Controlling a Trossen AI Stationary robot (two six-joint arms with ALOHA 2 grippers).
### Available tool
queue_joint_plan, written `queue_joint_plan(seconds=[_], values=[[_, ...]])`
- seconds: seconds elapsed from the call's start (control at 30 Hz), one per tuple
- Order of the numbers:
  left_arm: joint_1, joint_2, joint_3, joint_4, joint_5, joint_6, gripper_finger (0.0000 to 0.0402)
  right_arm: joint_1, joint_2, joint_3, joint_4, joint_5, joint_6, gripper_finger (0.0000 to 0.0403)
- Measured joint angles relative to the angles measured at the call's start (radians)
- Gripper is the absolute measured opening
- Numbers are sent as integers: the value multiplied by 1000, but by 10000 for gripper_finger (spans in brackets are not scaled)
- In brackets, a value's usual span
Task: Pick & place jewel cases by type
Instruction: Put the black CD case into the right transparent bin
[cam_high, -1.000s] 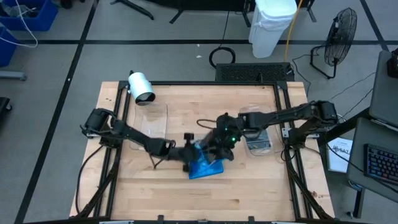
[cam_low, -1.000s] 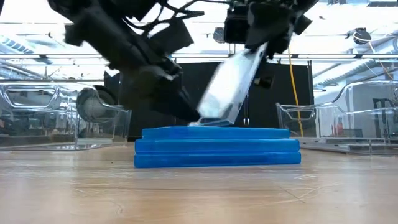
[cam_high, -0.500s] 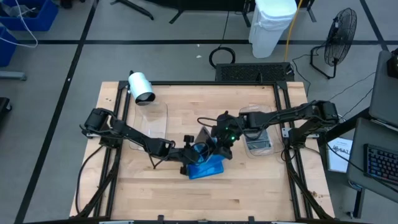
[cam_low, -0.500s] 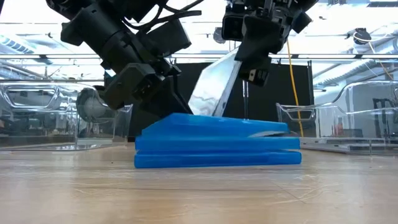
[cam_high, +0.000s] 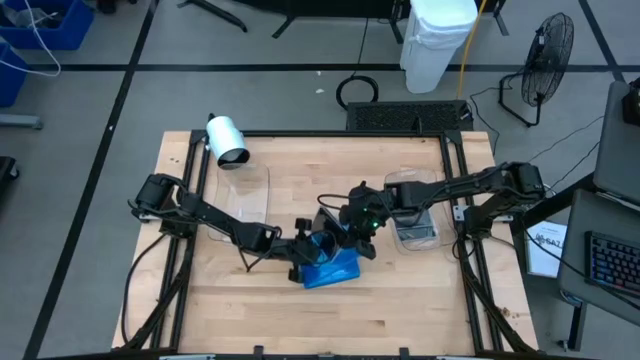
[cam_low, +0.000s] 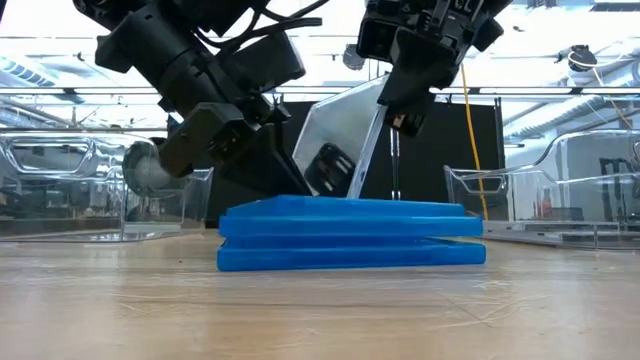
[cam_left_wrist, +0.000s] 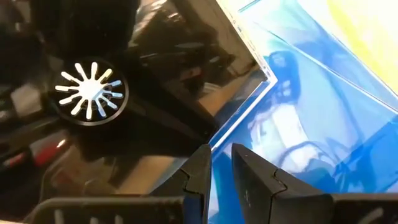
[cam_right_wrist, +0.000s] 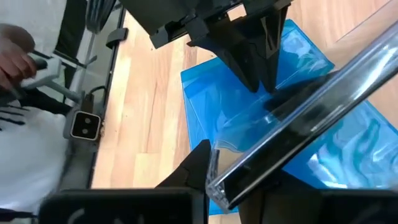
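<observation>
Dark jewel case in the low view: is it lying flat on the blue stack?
No. The dark jewel case stands steeply tilted in the right gripper, only its lower edge near the blue stack.

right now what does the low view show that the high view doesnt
Only the low view shows the blue jewel cases as a three-high stack, and the dark jewel case tilted steeply above it in the right hand. Both views show the clear tub under the right arm. Both show the left hand at the stack's edge.
</observation>
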Motion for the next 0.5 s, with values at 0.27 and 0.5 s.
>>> queue_joint_plan(seconds=[0.27,0.5], values=[[-37,1,0,25,-24,118,72,38,-22,0,20,63,-62,12],[-89,3,0,62,-93,213,72,68,-37,0,29,62,-80,12]])
